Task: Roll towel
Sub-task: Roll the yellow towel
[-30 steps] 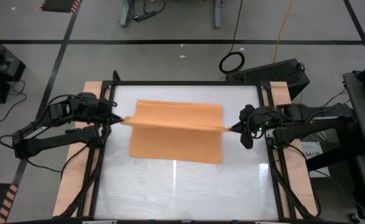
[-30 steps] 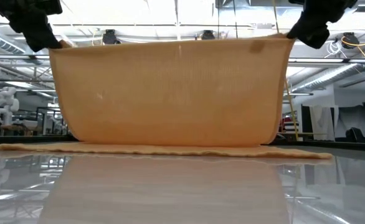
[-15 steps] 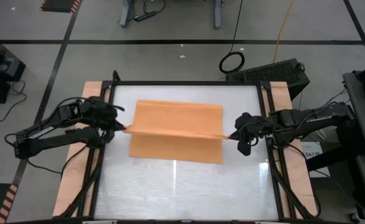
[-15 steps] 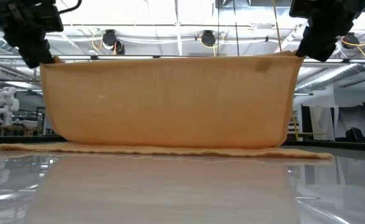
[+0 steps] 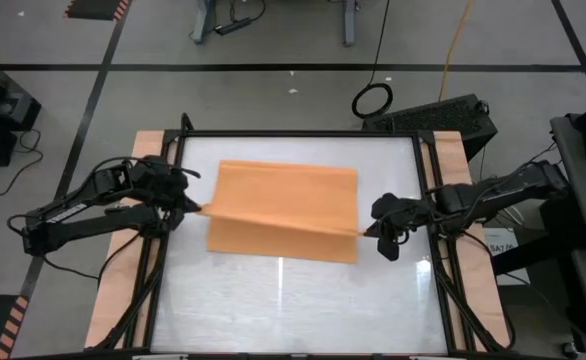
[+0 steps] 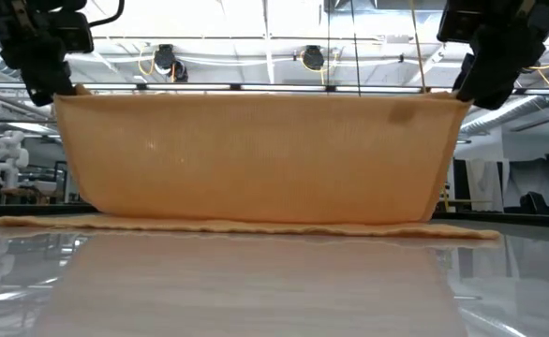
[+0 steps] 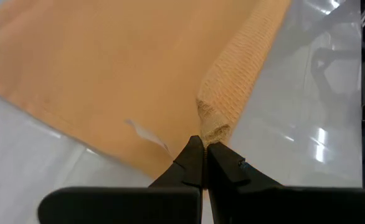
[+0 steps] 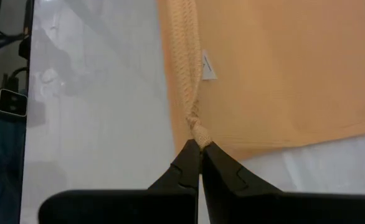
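The orange-tan towel (image 5: 283, 195) lies with its near part flat on the white table (image 5: 293, 310). One of its edges (image 6: 256, 94) is raised and stretched between my two grippers. From that edge the cloth hangs like a curtain (image 6: 256, 159) down to the lying part. My left gripper (image 5: 199, 208) (image 7: 202, 146) is shut on the left corner of the raised edge. My right gripper (image 5: 365, 232) (image 8: 200, 146) is shut on the right corner. A small white tag (image 8: 207, 65) sits near the right corner. My left gripper pinches the bunched left corner of the raised edge (image 7: 213, 127) between its two fingers. It comes slanting down from the table's left. The corner is lifted clear, and the edge runs taut toward the other gripper. My right gripper pinches the twisted right corner of the raised edge (image 8: 198, 132) between its two fingers. It comes slanting down from the table's right. This corner is also lifted clear, with the cloth hanging below it.
A black frame (image 5: 293, 133) rims the white tabletop, with wooden boards (image 5: 123, 290) along both sides. There is free room on the near half of the table. A dark box (image 5: 443, 115) stands off the table at the far right.
Both grippers have sunk with the raised edge, the left one only early on. My right gripper has also gone toward the table's near edge. The raised edge now hangs lower and nearer, more so at its right end. The part on the table has stayed put.
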Controlling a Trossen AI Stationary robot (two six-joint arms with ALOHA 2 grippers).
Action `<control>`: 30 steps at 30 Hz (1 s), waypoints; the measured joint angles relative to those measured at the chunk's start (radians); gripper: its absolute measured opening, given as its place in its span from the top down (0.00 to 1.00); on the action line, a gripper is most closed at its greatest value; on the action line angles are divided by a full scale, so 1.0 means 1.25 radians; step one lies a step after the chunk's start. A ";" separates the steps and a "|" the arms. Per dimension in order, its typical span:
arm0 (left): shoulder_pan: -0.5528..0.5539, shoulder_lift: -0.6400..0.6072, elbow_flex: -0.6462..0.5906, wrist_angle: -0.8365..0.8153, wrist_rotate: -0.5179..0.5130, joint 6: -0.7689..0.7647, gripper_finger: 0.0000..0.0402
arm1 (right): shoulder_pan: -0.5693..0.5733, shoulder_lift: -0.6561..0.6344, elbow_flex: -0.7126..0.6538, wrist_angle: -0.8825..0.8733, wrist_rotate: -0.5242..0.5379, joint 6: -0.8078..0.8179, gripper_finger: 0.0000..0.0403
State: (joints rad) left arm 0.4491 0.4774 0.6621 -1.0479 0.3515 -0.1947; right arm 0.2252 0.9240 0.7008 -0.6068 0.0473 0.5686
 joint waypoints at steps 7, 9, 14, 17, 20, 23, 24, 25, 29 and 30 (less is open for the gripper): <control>0.000 0.000 0.000 -0.025 -0.003 -0.002 0.98 | 0.015 0.058 -0.005 0.015 -0.019 0.000 1.00; 0.000 0.000 0.000 -0.025 -0.008 -0.002 0.98 | 0.018 0.078 -0.005 0.020 -0.024 0.000 1.00; 0.000 0.000 0.000 -0.030 -0.014 -0.002 0.98 | 0.023 0.130 -0.005 0.058 -0.043 0.002 1.00; 0.000 0.000 0.000 -0.030 -0.016 -0.001 0.98 | 0.023 0.158 -0.005 0.068 -0.044 -0.001 1.00; 0.000 0.000 0.000 -0.029 -0.016 -0.001 0.96 | 0.023 0.181 -0.005 0.069 -0.044 -0.001 0.98; 0.000 0.000 0.000 -0.031 -0.030 0.012 0.91 | 0.023 0.193 -0.005 0.072 -0.046 -0.001 0.92; 0.000 0.000 0.000 -0.031 -0.042 0.014 0.90 | 0.023 0.195 -0.005 0.079 -0.046 -0.001 0.89; 0.000 0.000 0.000 -0.031 -0.054 0.014 0.88 | 0.023 0.195 -0.005 0.086 -0.046 -0.002 0.86; 0.000 0.000 0.000 -0.030 -0.066 0.015 0.85 | 0.023 0.195 -0.005 0.088 -0.045 -0.003 0.74; 0.000 0.000 0.000 -0.029 -0.066 0.015 0.85 | 0.023 0.195 -0.005 0.089 -0.045 -0.003 0.72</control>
State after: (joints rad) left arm 0.4492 0.4774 0.6621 -1.0843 0.2687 -0.1757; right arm 0.2539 1.1683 0.6945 -0.4961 -0.0093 0.5648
